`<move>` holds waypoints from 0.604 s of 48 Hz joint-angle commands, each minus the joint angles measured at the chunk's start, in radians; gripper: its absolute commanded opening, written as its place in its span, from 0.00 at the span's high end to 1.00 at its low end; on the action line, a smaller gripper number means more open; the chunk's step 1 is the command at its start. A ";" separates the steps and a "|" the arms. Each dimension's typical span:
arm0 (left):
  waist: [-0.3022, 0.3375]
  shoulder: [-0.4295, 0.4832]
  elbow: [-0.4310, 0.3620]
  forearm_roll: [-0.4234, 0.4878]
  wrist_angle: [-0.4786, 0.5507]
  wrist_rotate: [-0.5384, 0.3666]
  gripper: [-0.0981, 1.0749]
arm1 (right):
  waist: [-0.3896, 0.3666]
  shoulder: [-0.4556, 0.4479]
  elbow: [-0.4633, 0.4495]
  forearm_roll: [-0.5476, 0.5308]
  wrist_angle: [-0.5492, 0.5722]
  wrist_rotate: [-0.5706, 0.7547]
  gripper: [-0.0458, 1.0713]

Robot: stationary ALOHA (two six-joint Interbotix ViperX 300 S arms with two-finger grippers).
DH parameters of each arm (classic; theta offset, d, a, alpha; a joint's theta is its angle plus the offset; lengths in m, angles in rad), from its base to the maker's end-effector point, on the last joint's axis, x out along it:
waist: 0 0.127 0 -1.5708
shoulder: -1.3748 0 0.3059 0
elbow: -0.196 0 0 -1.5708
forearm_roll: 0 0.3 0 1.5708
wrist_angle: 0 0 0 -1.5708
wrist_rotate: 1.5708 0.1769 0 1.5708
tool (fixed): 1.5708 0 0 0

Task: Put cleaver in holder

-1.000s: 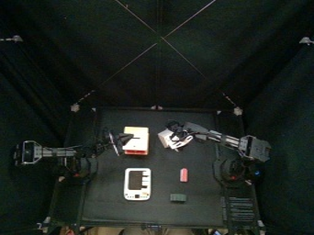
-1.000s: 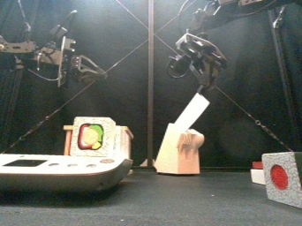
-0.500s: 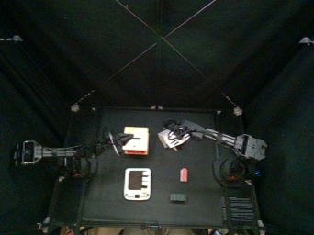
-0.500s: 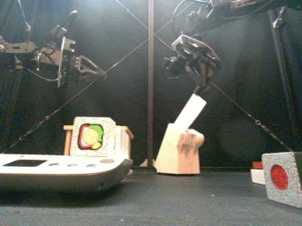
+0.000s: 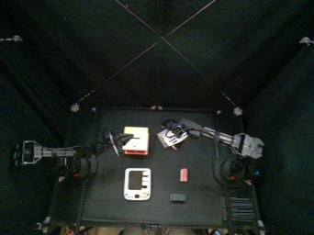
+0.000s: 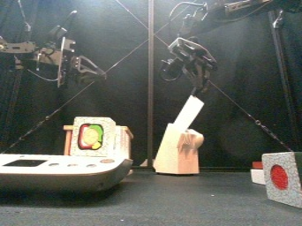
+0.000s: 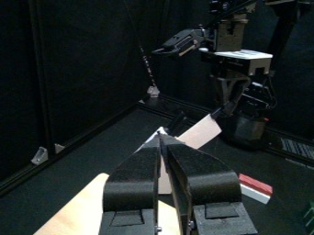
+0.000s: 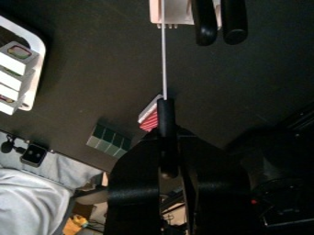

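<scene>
Pale cleaver [image 6: 190, 112], pinched in my right gripper's [image 6: 203, 86] jaws, slants over the holder [image 6: 179, 151], partly slotted; left gripper [image 6: 71, 64] jaws shut, idle.

Pale cleaver [image 6: 190, 110] tilted, tip at wooden holder [image 6: 181, 151].
</scene>
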 commanded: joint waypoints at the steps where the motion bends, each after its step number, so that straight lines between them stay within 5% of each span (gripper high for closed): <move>1: 0.003 -0.002 -0.009 -0.002 -0.005 0.002 0.49 | -0.009 -0.015 -0.037 -0.002 0.000 -0.003 0.63; 14: 0.003 0.000 -0.008 -0.002 -0.005 0.002 0.49 | -0.012 -0.002 -0.055 -0.003 0.000 -0.003 0.61; 29: 0.003 -0.002 -0.008 -0.002 -0.005 0.002 0.49 | -0.012 0.002 -0.060 -0.035 0.000 0.000 0.43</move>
